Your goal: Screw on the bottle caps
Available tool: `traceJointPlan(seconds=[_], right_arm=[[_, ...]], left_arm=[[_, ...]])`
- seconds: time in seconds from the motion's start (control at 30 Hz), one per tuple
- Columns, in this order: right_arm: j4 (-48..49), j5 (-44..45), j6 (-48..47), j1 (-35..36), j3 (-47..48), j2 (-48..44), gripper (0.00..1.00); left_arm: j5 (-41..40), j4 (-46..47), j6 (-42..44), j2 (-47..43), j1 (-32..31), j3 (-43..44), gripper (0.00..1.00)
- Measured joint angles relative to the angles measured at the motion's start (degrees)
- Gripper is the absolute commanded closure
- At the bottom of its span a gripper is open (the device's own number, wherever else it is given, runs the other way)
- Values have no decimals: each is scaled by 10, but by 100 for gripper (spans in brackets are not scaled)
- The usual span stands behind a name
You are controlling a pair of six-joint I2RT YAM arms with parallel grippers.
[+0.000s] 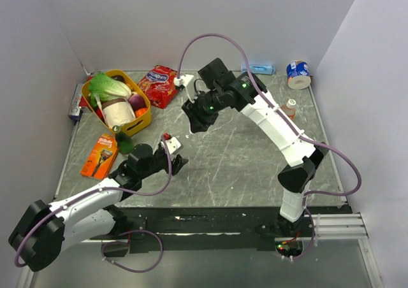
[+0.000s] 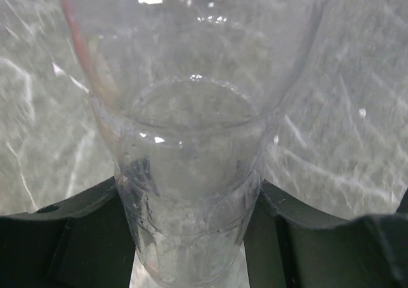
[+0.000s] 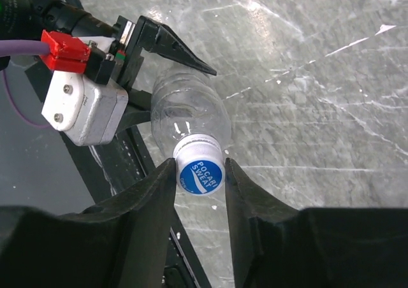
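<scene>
A colourless see-through bottle (image 3: 188, 113) lies tilted above the table. My left gripper (image 2: 191, 237) is shut on its lower body, one black finger (image 2: 76, 237) on each side. Its neck end carries a white bottle cap (image 3: 200, 173) with a blue printed top. My right gripper (image 3: 200, 176) is opening round that cap, a finger on each side. In the top view the two grippers meet over the table's middle, right gripper (image 1: 194, 123) above left gripper (image 1: 175, 164); the cap is hidden there. A small orange-drink bottle (image 1: 290, 111) with a pale cap (image 1: 291, 102) stands at the right.
A yellow basket (image 1: 145, 115) of groceries sits at the back left, with a red snack bag (image 1: 159, 84) beside it. A dark green bottle (image 1: 122, 140) and an orange package (image 1: 99, 154) lie at the left. A blue-and-white paper towel roll (image 1: 298, 74) is at the back right.
</scene>
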Motion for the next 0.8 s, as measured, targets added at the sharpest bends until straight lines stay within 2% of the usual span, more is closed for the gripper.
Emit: traceJointPlan(seconds=[0.17,0.2,0.27,0.47,0.63,0.8], right_arm=[[-32,-26,-4,0,34,10,23],[-34,-30,-6,0,36,10,8],[-40,-49,-12,-5,39,8,0],[-45,-111,-52,-42,2,-32,0],[-53,-134,-165,-64,-133,-172,0],[-26,-146,-315,-49,-162,-294,18]], left_arm=[[1,64,-2,-6,0,20,99],[1,78,-2,-10,0,23,99],[7,96,-2,-16,0,25,99],[31,101,-2,-13,0,25,99],[75,70,8,1,5,36,99],[145,-7,77,12,12,72,99]])
